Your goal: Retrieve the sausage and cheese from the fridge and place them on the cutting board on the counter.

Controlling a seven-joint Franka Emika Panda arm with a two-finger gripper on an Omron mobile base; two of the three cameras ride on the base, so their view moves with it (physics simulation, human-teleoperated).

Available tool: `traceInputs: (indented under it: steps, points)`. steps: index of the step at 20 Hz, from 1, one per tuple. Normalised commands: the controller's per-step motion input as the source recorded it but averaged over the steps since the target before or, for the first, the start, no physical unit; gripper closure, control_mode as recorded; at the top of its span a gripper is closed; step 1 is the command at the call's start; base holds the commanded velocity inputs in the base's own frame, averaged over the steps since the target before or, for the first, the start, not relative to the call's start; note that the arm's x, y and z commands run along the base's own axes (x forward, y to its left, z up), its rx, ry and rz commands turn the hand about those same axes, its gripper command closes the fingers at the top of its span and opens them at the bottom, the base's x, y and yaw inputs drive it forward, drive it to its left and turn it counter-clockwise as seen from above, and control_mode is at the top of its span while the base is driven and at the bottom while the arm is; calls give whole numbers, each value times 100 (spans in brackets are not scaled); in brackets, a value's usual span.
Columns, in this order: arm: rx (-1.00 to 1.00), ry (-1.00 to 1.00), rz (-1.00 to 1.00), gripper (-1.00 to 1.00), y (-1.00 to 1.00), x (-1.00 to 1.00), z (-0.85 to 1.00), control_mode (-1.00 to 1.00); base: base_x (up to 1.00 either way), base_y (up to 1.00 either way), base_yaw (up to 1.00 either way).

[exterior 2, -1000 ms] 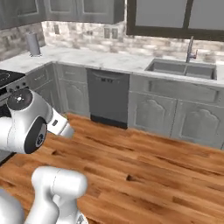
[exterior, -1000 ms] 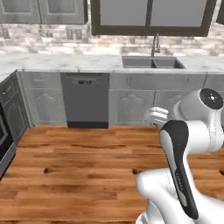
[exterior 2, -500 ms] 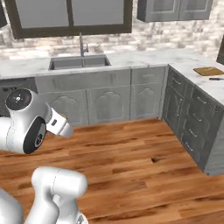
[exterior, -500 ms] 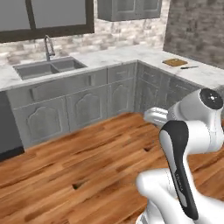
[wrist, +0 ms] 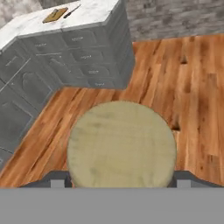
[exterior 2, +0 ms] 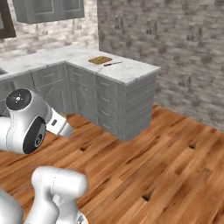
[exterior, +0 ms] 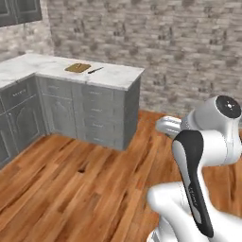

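Kitchen, wood floor, brick wall. Counter [exterior: 113,78] well ahead; board [exterior: 78,67] near its far edge, sausage on it. Gripper [wrist: 120,181] clamped on cheese [wrist: 121,144], over floor. Judged: cheese fetched, not yet placed; sausage already on the board.

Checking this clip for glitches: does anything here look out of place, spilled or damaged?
Nothing stands out. The cutting board lies flat on the counter with a slim dark utensil beside it. The drawer fronts look shut, and the gripper holds the cheese between its fingers.
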Motion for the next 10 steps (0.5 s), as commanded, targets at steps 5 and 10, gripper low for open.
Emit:
traceInputs:
  steps: [5, 10]
  points:
    - [0, 0, 0, 100, 0, 0, 0, 100, 6, -1, -83]
    - [0, 0, 0, 100, 0, 0, 0, 100, 64, 22, -33]
